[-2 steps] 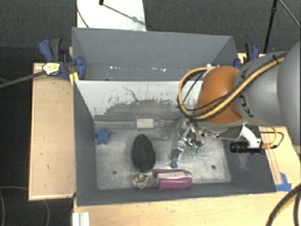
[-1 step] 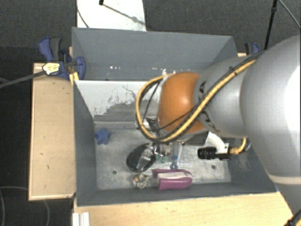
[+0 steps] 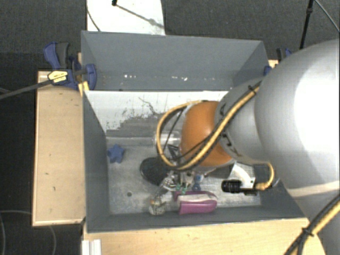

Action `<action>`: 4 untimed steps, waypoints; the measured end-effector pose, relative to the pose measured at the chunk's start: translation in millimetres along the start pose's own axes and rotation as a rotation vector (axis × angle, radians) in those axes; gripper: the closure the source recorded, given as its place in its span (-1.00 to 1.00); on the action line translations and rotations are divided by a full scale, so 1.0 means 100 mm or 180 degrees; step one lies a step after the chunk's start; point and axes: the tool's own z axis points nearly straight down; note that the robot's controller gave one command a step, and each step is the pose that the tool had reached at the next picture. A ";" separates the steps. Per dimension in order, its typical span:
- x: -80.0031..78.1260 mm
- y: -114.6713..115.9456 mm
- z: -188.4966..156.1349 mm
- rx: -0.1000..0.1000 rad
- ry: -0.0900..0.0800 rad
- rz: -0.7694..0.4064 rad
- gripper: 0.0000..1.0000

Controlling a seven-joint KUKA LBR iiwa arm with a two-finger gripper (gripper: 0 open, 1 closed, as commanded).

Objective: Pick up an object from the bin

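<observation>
Overhead view of the grey metal bin (image 3: pixel 95 158), its floor dull and scratched and its back wall marked with pale scuffs. The arm (image 3: pixel 297 121), a broad smooth silver-grey casing, enters from the right. A glossy, rounded orange cover (image 3: pixel 199 126) sits at its wrist, and yellow-and-black cables (image 3: pixel 175 116) loop around that cover.

The gripper (image 3: pixel 179 184) hangs low over the front middle of the floor, a small cluster of metal and coloured parts below the cover. Whether it is spread or closed cannot be told, because the wrist and cables hide its tip, and nothing can be seen held in it.

Nearest things:
- A purple oblong thing (image 3: pixel 197 203), smooth with a paler pink upper face, lies lengthwise against the front wall, just below the gripper.
- A silvery crumpled thing (image 3: pixel 158 205), irregular and shiny, lies just left of the purple one.
- A black oval thing (image 3: pixel 153 170), matt and flattish, lies just left of the gripper.
- A white angular piece (image 3: pixel 241 171) lies to the right, partly under the arm.
- A small blue scrap (image 3: pixel 115 153) with a ragged outline lies well apart, near the left wall.
</observation>
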 end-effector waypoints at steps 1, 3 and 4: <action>0.00 0.00 -0.02 0.0002 0.0000 0.0008 1.00; 0.00 0.00 -0.01 0.0004 0.0003 0.0016 1.00; -0.21 0.18 -1.43 0.0030 0.0036 0.0553 1.00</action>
